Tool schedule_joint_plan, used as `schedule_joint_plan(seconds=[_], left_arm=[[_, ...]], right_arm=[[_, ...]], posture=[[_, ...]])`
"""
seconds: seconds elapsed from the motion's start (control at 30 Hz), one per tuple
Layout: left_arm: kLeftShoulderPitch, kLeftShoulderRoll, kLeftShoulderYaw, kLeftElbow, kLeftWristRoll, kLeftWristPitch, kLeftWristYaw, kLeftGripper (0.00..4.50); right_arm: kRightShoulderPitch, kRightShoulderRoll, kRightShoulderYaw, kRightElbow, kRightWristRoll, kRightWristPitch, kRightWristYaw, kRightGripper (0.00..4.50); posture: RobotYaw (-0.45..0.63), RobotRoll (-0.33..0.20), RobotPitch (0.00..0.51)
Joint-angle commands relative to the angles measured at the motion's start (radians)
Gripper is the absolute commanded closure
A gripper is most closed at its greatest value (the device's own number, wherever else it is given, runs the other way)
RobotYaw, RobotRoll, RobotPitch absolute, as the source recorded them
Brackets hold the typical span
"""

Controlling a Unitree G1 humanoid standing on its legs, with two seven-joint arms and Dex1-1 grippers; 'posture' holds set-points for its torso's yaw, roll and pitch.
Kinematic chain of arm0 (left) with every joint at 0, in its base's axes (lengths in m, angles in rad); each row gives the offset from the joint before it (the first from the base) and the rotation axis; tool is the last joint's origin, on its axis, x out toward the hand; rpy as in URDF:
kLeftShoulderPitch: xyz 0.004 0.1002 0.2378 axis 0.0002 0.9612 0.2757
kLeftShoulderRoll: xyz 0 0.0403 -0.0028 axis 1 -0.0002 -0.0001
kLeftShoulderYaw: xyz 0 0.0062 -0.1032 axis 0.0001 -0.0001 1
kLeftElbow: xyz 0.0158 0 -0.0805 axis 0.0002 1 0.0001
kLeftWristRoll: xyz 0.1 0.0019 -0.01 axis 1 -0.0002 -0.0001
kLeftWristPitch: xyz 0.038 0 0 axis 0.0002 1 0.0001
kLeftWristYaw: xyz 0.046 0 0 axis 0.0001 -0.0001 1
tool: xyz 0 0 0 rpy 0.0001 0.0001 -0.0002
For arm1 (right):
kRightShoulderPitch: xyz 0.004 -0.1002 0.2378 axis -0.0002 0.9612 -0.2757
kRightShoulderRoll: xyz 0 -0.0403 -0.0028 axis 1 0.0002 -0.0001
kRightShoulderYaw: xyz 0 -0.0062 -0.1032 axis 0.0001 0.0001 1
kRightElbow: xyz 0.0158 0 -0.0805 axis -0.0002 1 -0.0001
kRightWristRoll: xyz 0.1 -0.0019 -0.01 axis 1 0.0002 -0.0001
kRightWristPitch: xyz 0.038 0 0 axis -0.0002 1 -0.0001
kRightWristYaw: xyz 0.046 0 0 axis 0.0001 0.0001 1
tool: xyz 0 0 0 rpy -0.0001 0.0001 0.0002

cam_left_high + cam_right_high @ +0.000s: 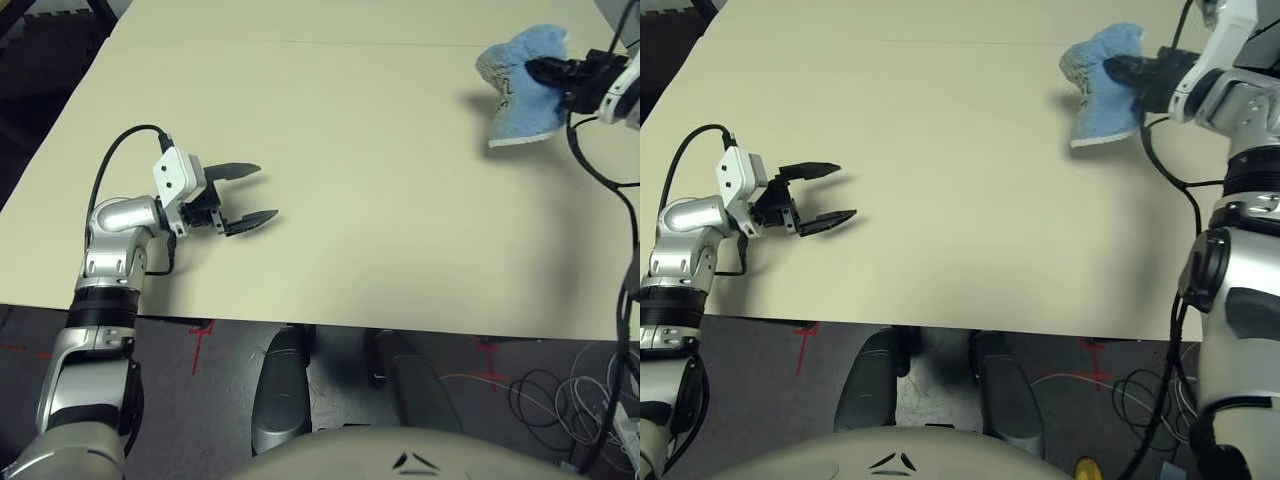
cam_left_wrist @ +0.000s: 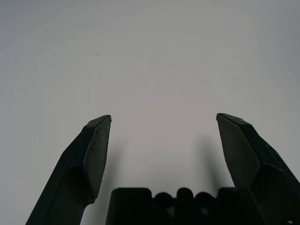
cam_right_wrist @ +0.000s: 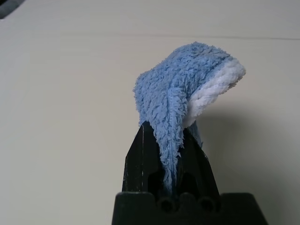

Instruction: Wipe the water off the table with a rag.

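The light-blue rag (image 1: 526, 85) is near the far right corner of the table (image 1: 330, 190), pinched between the jaws of the right gripper (image 1: 1130, 72). Near the table's left edge, the left gripper (image 1: 267, 191) has its jaws wide apart.

The table (image 1: 330, 200) is broad, flat and pale cream, with a smooth, matte top. A thin straight seam (image 1: 350, 42) crosses its far part. The near edge (image 1: 400, 330) runs nearly straight, and the left edge (image 1: 50, 140) slants. Soft shadows (image 1: 568, 235) fall on the top at left and right. A tiny yellowish speck (image 2: 96, 55) lies on it in the left wrist view.
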Motion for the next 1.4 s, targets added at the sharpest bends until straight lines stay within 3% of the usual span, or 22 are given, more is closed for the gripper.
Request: schedule_joint_plan(seconds=[0.03,0.37,0.4,0.73,0.97,1.13,1.4], left_arm=[[0.004,-0.005,-0.015,0.025,0.014,-0.012,-0.015,0.00],[0.000,-0.005,-0.017,0.037,0.019,-0.016,-0.020,0.00],[-0.002,-0.006,-0.018,0.038,0.019,-0.016,-0.019,0.00],[-0.016,-0.009,-0.005,0.042,0.012,0.009,-0.003,0.00],[-0.078,-0.022,0.053,0.055,-0.030,0.150,0.096,0.00],[-0.164,-0.045,0.130,0.151,-0.011,0.229,0.317,0.00],[-0.275,-0.030,0.238,0.403,0.044,0.171,0.663,0.00]], right_arm=[[0.068,-0.033,0.002,-0.009,-0.012,0.026,-0.002,4.41],[0.201,-0.058,-0.018,0.015,-0.037,0.012,-0.089,4.41],[0.206,-0.052,-0.021,0.023,-0.041,0.012,-0.112,3.69],[0.165,-0.097,-0.049,0.020,-0.043,-0.035,-0.153,0.04],[0.080,-0.127,-0.101,0.074,-0.031,-0.231,-0.147,0.04],[0.128,-0.084,-0.112,0.089,-0.036,-0.411,-0.155,0.04],[0.242,-0.001,-0.158,0.099,-0.005,-0.568,-0.184,0.04]], posture=[[0.13,0.000,0.238],[0.12,0.000,0.240],[0.12,0.000,0.241],[0.12,0.000,0.236],[0.12,0.000,0.232],[0.12,0.000,0.230],[0.13,0.000,0.227]])
